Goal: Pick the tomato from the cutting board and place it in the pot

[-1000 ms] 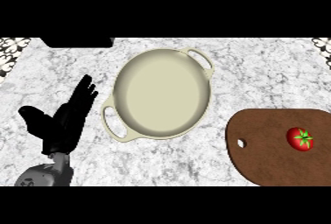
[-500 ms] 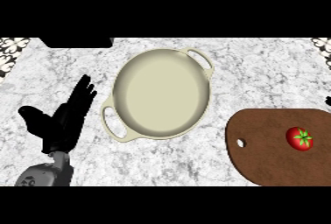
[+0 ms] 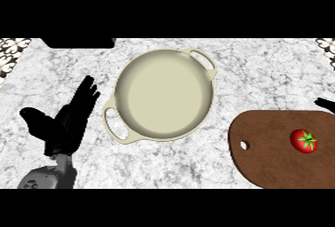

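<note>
A red tomato (image 3: 305, 141) with a green stem lies on the right part of the brown cutting board (image 3: 268, 159) at the lower right. The cream pot (image 3: 163, 95), wide and with two handles, stands empty in the middle of the counter. To the left of the pot my left hand (image 3: 68, 122) rests open with its fingers pointing up, apart from the pot. Only a black tip of my right hand (image 3: 325, 104) shows at the right edge, just above the board and up and to the right of the tomato; the remainder of it is out of view.
A black object (image 3: 78, 42) sits at the counter's far edge, upper left. Patterned tiles (image 3: 12, 48) show in the top corners. The cutting board has a hanging hole (image 3: 244, 145) at its left end, near the pot's right side.
A black tip of my right hand has come into view at the right edge above the cutting board. The left hand, pot and tomato have not moved.
</note>
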You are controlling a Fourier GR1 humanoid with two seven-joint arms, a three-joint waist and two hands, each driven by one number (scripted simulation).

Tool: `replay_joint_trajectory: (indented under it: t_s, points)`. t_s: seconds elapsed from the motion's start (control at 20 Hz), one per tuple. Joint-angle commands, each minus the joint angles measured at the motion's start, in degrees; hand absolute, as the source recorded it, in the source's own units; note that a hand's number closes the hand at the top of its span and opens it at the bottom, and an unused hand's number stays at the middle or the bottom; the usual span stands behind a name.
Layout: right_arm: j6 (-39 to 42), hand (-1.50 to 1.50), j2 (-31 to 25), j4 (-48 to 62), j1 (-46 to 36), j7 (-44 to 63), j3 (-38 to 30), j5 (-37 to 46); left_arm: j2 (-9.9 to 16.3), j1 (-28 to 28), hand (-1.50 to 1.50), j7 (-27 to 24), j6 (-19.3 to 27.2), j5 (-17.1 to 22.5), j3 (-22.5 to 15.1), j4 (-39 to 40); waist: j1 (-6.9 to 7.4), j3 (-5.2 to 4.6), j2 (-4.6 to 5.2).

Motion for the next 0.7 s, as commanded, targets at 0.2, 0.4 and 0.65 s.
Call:
replay_joint_trajectory:
  t_s: [0.2,0.4,0.65]
  points:
    - [-0.1,-1.5,4.4,5.8,-4.1,0.4,3.0,9.4,0.0,0.3,0.0,2.7,-1.0,-0.2,1.0,-3.2,0.19,0.01,0.02]
    - [-4.1,-1.5,7.3,5.9,-0.9,-2.6,6.7,15.7,-0.1,0.2,0.0,0.9,-1.9,-0.5,1.7,-1.8,0.01,0.02,0.01]
    - [-3.1,-1.5,8.9,8.3,-3.4,0.4,9.1,20.7,-1.7,-2.8,0.0,2.1,-0.8,-2.6,0.7,1.4,-0.06,0.01,0.05]
